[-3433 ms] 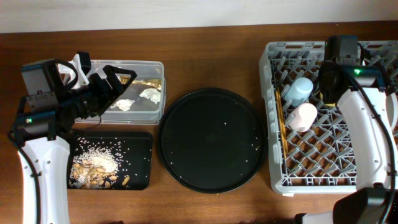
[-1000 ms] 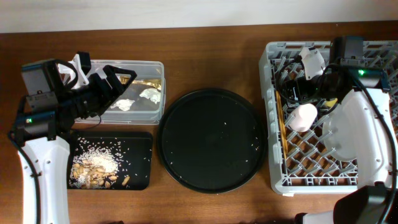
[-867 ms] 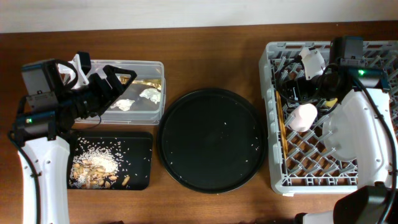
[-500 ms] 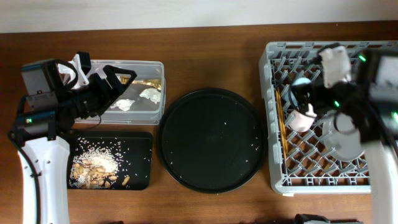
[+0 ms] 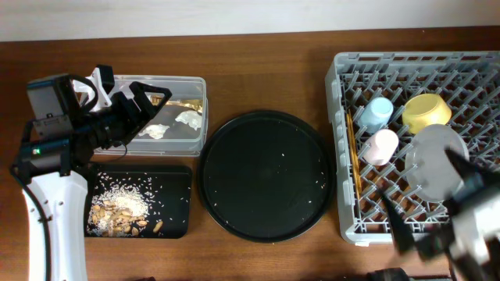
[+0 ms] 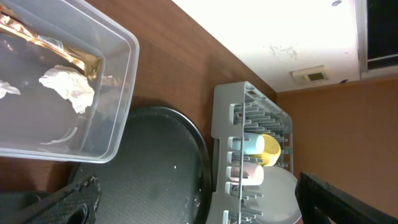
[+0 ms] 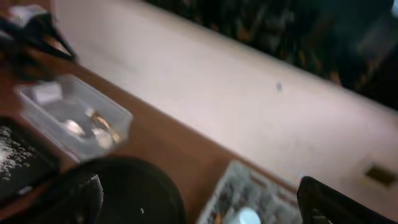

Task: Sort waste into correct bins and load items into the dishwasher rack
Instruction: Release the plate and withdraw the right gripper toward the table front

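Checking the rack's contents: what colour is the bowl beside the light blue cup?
Yellow. The bowl shows best in the overhead view.

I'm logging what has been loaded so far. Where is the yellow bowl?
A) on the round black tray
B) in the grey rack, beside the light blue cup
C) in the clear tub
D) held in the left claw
B: in the overhead view the yellow bowl sits inside the dishwasher rack, beside the light blue cup.
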Action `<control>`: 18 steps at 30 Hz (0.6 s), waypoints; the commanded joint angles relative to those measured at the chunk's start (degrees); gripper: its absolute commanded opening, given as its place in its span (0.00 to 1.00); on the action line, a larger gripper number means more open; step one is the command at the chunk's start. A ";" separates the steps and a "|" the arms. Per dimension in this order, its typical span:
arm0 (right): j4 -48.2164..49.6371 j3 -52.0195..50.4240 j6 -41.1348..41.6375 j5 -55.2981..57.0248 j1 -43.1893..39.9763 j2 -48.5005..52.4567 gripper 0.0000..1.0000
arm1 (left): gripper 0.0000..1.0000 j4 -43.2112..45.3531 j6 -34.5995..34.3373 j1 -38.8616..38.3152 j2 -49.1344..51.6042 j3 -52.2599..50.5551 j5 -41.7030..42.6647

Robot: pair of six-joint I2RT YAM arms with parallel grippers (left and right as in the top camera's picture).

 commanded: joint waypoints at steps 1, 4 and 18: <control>-1.29 -0.02 0.35 -0.46 3.43 -6.01 0.98 | 0.99 0.11 -0.28 0.28 -0.02 0.42 0.42; -2.32 -1.86 0.35 -0.66 3.02 -10.51 0.98 | 0.99 0.11 -0.28 0.28 -0.02 0.42 0.42; 33.59 -49.16 0.44 -0.83 1.25 -34.16 0.98 | 0.99 0.11 -0.28 0.28 -0.02 0.42 0.44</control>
